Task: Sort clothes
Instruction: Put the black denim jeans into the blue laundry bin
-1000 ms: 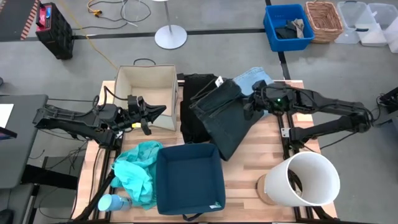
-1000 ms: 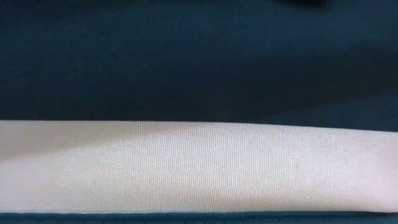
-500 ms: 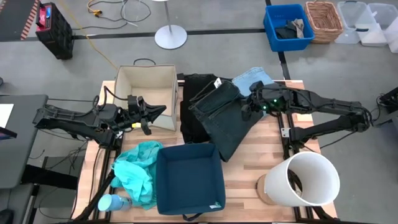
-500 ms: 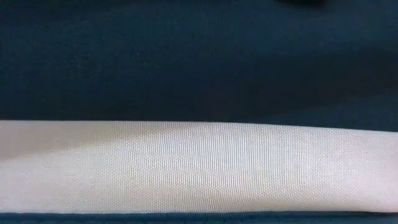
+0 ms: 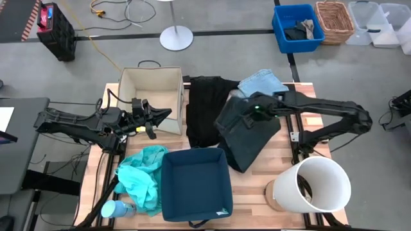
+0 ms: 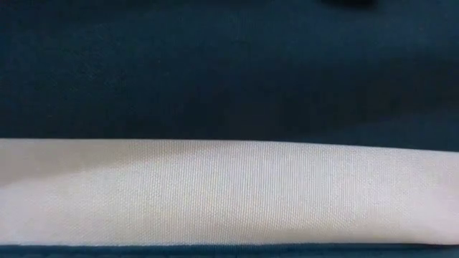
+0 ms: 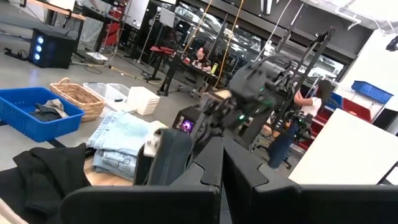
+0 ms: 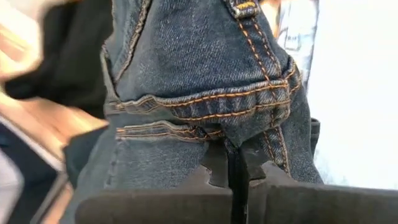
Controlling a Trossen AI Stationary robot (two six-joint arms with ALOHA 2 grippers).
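Your right gripper (image 5: pixel 255 110) is pinching the waistband of the dark charcoal denim garment (image 5: pixel 247 131), fingers closed on the fold, over the table's middle. Keep that pinch firm and be lowering the denim to lay it folded beside the black garment (image 5: pixel 204 109) – drag could pull that along. The light blue denim (image 5: pixel 262 82) is lying at the far edge; the teal garment (image 5: pixel 142 176) is sitting near the left front. Your left gripper (image 5: pixel 156 119) is waiting, closed on nothing, by the beige bin (image 5: pixel 151 83), which looks empty – as does the navy bin (image 5: pixel 194 184).
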